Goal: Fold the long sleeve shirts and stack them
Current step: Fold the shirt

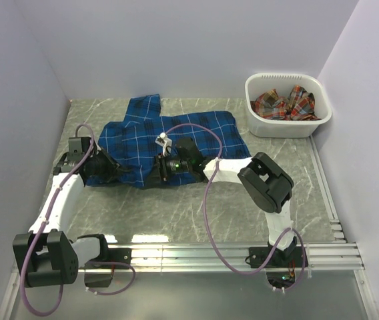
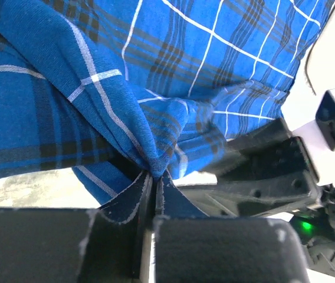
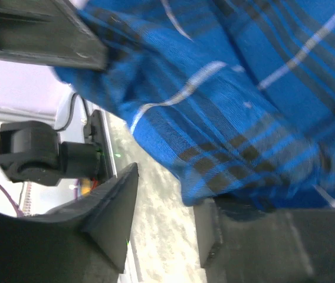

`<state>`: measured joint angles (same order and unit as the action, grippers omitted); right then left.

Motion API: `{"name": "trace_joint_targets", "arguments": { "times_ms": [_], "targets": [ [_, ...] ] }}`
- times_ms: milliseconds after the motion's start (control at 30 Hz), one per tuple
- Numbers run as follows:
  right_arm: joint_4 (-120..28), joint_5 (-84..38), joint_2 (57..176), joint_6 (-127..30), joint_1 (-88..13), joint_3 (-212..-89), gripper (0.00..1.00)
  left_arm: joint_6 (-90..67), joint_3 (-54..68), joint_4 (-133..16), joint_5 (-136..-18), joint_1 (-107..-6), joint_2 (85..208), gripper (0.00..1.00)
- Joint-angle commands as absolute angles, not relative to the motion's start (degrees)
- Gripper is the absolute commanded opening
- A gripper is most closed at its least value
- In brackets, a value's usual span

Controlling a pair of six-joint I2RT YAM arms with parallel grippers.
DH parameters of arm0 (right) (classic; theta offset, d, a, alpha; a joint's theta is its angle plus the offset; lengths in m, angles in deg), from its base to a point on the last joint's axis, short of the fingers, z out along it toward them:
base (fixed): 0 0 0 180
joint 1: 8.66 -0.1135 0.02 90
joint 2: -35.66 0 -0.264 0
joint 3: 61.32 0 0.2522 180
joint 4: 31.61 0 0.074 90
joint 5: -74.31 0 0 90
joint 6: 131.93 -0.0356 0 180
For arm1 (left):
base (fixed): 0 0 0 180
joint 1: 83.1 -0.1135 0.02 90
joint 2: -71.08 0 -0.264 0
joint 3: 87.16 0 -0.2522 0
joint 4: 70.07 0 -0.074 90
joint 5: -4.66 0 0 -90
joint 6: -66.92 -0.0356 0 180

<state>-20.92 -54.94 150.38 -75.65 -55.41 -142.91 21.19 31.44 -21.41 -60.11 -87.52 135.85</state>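
Observation:
A royal blue plaid long sleeve shirt [image 1: 176,133] lies spread and rumpled on the table's middle. My left gripper [image 1: 115,171] is at its near left hem, shut on a pinched fold of the blue cloth [image 2: 154,168]. My right gripper [image 1: 155,175] is low at the near hem, a little to the right of the left one. In the right wrist view its jaws [image 3: 168,188] stand apart with bare table between them, and the shirt's edge [image 3: 214,177] drapes over one finger [image 3: 209,236]. A red-orange plaid shirt [image 1: 284,104] sits crumpled in the basket.
The white plastic basket [image 1: 289,127] stands at the back right corner. Grey walls close in the table on the left, back and right. A metal rail [image 1: 229,253] runs along the near edge between the arm bases. Purple cables [image 1: 206,200] loop off both arms.

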Motion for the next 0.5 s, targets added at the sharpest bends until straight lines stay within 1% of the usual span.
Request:
{"name": "trace_joint_targets", "arguments": {
  "times_ms": [0, 67, 100, 133, 200, 233, 300, 333, 367, 433, 467],
  "targets": [
    [-17.16, -58.49, 150.36, -77.35, -56.21, -145.84, 0.38, 21.22, 32.41, -24.14, -59.5, -87.58, 134.01, 0.07],
    [-18.03, -59.46, 149.05, -77.71, -56.3, -145.66, 0.3, 20.6, 33.11, -24.57, -61.85, -87.67, 133.92, 0.16],
    [-18.65, -60.94, 148.69, -78.4, -56.3, -145.92, 0.24, 20.08, 33.46, -25.27, -63.27, -87.67, 133.31, 0.2],
    [-20.57, -61.65, 148.25, -78.58, -56.21, -146.88, 0.21, 20.07, 33.9, -25.54, -64.85, -87.67, 132.87, 0.26],
    [-21.55, -62.88, 147.72, -79.28, -56.3, -147.41, 0.13, 20.59, 35.83, -27.29, -69.14, -87.58, 131.04, 0.32],
    [-21.64, -63.41, 147.37, -80.85, -56.21, -147.59, 0.08, 21.03, 36.62, -27.82, -70.39, -87.75, 130.33, 0.42],
    [-21.29, -64.29, 147.28, -82.44, -56.3, -147.77, 0.02, 22.7, 38.64, -28.97, -72.58, -88.19, 128.14, 0.53],
    [-21.9, -64.73, 147.46, -82.54, -56.3, -148.29, 0.01, 23.14, 39.17, -29.75, -73.29, -88.46, 127.34, 0.67],
    [-22.25, -64.65, 147.55, -82.63, -56.3, -148.47, 0.0, 23.67, 40.22, -30.11, -74.08, -88.63, 126.72, 0.73],
    [-23.3, -64.82, 148.16, -82.89, -56.21, -148.91, 0.0, 24.9, 40.93, -29.85, -76.54, -89.25, 125.49, 0.8],
    [-23.74, -65.0, 148.34, -82.81, -56.3, -149.08, 0.0, 25.17, 41.46, -29.59, -77.25, -89.95, 125.4, 0.8]
  ]
}}
